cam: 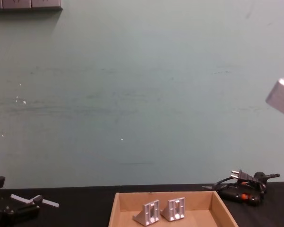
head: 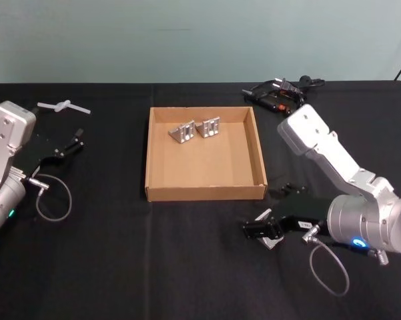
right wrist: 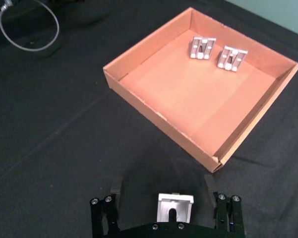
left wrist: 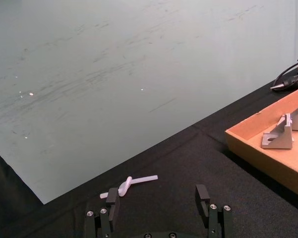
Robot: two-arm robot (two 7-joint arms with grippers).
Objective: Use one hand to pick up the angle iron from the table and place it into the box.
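On the black table (head: 120, 267), in front of the box's near right corner, lies a silver angle iron (head: 271, 239). My right gripper (head: 261, 230) is above it and open. In the right wrist view the angle iron (right wrist: 174, 208) sits between the spread fingers (right wrist: 114, 186), touching neither. The brown cardboard box (head: 205, 193) stands mid-table with two more angle irons (head: 182, 131) (head: 208, 127) at its far wall. My left gripper (head: 70, 143) rests parked and open at the table's left.
A black corded tool (head: 275, 95) with an orange button lies behind the box's far right corner. A white plastic piece (head: 62, 105) sits at the far left. A loop of grey cable (head: 53, 198) lies by the left arm.
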